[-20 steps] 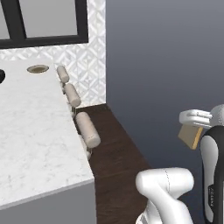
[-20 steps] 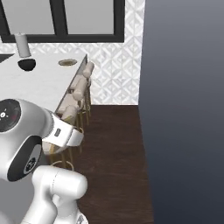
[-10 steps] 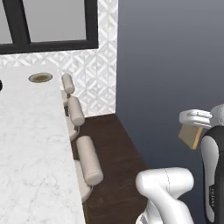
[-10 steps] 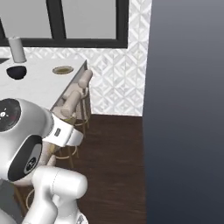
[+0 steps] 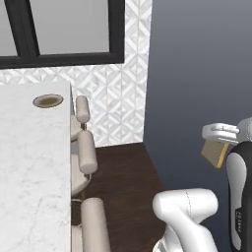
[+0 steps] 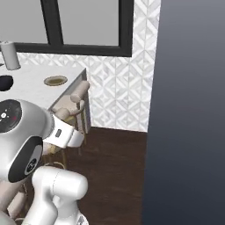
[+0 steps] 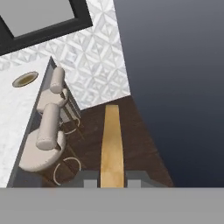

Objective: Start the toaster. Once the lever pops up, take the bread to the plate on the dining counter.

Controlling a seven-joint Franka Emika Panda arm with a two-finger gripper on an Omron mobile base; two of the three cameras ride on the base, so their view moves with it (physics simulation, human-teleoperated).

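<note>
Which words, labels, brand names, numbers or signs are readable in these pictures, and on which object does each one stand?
Readable text: none.
Robot arm: small marks on a dark round joint cap, too small to read.
Robot arm: faint marks on the dark link, too blurred to read.
Bread, plate, dining counter: no writing.

You face a white wall tiled in a diamond pattern (image 5: 115, 106) under a black-framed window (image 5: 59, 29). A plain grey-blue wall (image 5: 202, 69) stands to the right. Dark wood floor (image 6: 116, 162) runs beneath beige padded stools (image 7: 46, 135).
</note>
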